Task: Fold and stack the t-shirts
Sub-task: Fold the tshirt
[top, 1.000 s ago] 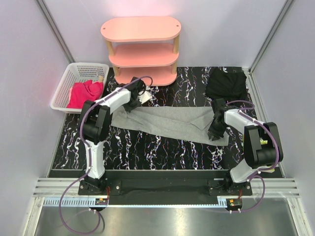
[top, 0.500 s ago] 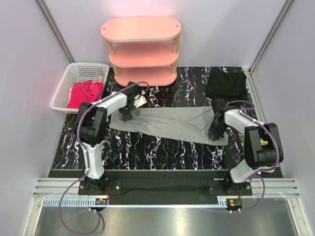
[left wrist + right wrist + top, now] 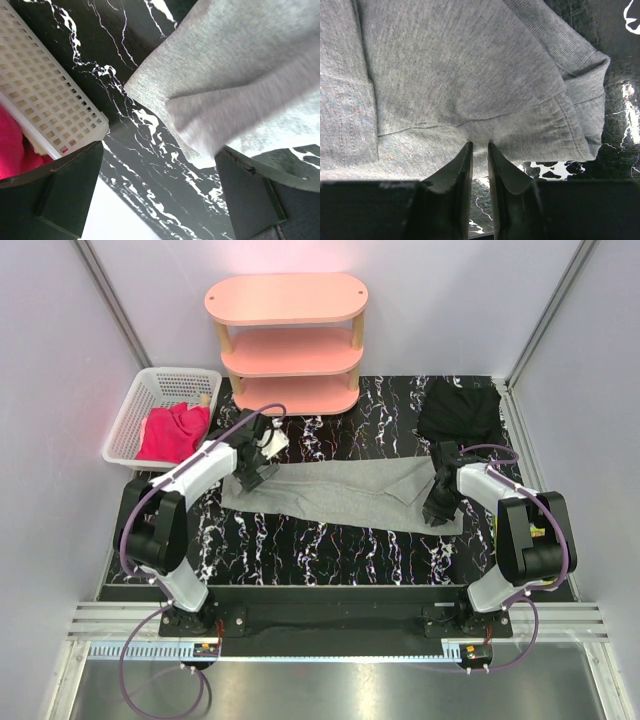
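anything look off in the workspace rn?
The grey t-shirt lies skewed, a slanted strip across the table rather than square, and its right-hand corner is doubled over and bunched. The right pincer is slightly open over its hem. The left pincer is open with nothing in it. Nothing looks spilled or damaged.

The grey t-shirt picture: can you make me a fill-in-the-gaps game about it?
1. The pink cloth lies in the white ____.
2. The right gripper is over the ____ t-shirt.
3. The left gripper is ____, holding nothing.
Missing words: basket, grey, open.
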### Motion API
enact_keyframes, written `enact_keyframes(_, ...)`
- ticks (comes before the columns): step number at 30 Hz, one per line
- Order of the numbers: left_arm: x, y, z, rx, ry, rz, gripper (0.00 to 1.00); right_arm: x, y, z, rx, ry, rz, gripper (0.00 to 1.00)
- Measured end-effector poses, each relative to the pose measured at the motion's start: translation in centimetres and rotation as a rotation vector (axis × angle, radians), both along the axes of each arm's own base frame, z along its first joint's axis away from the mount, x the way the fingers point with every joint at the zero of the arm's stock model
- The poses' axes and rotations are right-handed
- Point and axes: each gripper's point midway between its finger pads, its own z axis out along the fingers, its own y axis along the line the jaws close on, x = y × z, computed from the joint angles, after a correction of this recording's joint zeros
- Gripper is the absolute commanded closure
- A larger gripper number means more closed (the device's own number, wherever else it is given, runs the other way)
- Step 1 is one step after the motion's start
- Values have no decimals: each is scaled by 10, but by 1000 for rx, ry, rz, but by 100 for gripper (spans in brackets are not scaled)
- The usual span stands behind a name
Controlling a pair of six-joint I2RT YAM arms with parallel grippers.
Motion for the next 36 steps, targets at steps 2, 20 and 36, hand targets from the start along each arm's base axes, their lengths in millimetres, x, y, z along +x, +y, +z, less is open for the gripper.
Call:
enact_keyframes(2, -3, -4, 4, -28, -9, 0, 1, 0, 0, 1, 0, -2, 0, 75)
enact_keyframes(20, -42, -8, -56, -35, 147, -43, 8, 1, 0, 6, 4, -20, 0, 76)
enact_keyframes(36, -9, -17, -44, -22, 105, -60, 6, -2, 0, 7, 4, -21, 0, 77)
